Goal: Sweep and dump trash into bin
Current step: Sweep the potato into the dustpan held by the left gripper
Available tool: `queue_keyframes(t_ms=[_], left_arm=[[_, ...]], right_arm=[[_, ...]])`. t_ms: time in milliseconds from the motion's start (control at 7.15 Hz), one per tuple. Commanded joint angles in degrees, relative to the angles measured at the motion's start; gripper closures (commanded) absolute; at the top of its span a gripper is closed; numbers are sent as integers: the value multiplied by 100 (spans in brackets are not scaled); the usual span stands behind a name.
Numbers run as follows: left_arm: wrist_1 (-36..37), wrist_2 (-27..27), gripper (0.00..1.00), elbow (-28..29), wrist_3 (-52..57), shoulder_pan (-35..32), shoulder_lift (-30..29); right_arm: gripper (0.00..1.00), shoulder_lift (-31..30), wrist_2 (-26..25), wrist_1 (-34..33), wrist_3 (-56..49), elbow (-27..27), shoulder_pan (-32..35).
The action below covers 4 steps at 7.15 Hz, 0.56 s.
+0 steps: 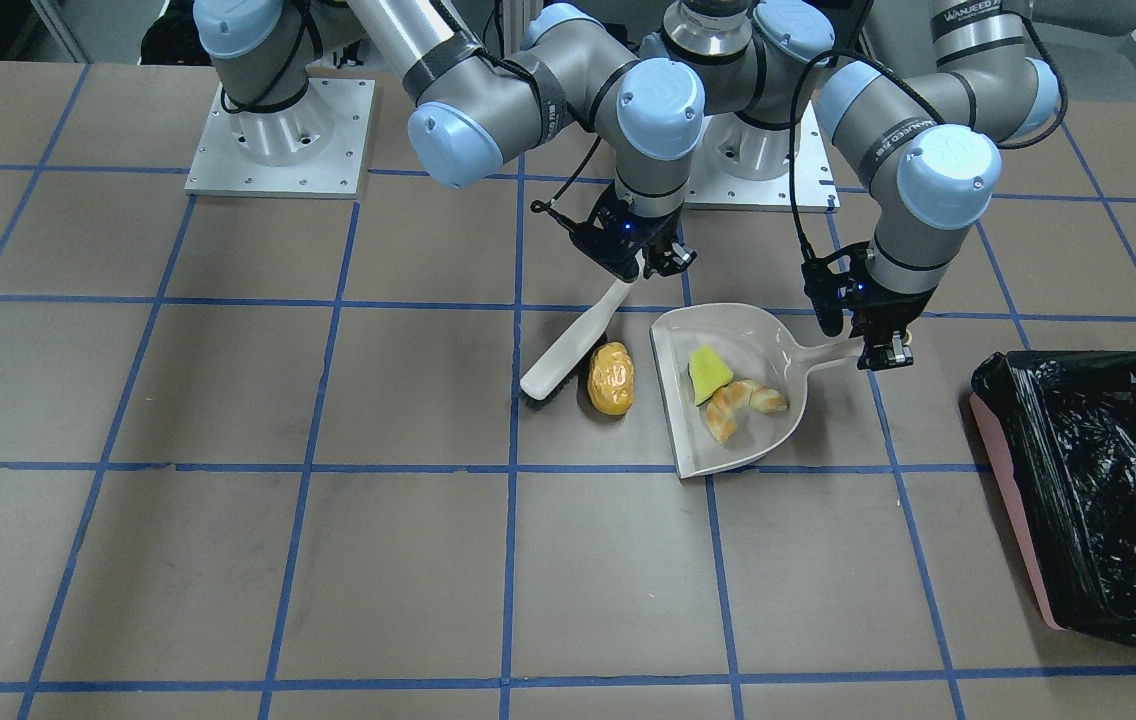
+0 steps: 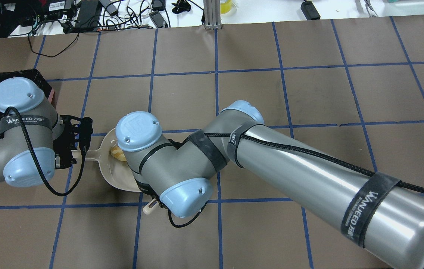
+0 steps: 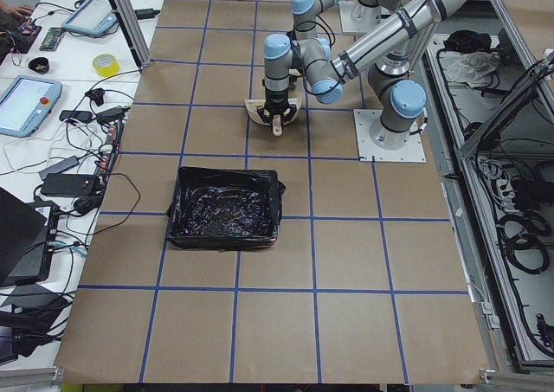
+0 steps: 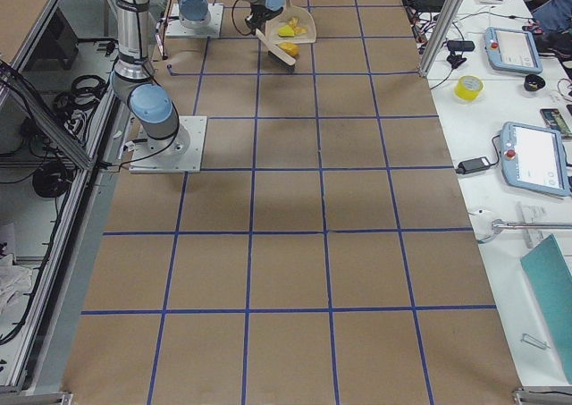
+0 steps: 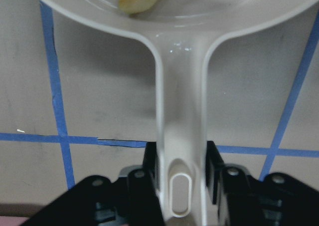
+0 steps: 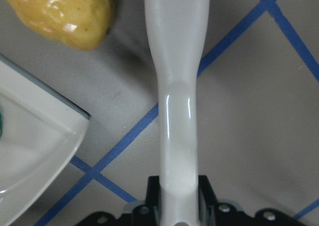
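Viewed from the front, the bin [image 1: 1108, 500] is recorded nearest, at 4 o'clock of the dustpan [image 1: 758, 340]. The croissant [image 1: 743, 405] and green wedge [image 1: 708, 373] are contained in the dustpan. The amber piece [image 1: 611, 378] lies at its 9 o'clock, beside the brush [image 1: 568, 350]. The dustpan handle is clamped by the left gripper [image 1: 883, 350], the brush handle by the right gripper [image 1: 650, 262].

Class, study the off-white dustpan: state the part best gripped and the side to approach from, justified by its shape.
Grip the narrow handle near its slotted end, coming from behind the dustpan, opposite its open lip. The handle is slim enough to clamp across, as the left hand does, and this leaves the mouth free.
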Motion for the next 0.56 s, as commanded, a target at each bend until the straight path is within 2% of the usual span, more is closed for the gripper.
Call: queue_keyframes(t_ms=[0,140,420], left_arm=[[6,-7,100,-29,-57,-6,38],[6,1,100,-21,-57,-15,64],[6,1,100,75,-48,-6,65]], right_arm=[[100,69,168,-127,-1605,-51,0],[100,52,169,-92,-2588,-173,0],[100,156,169,-118,-3823,-375,0]])
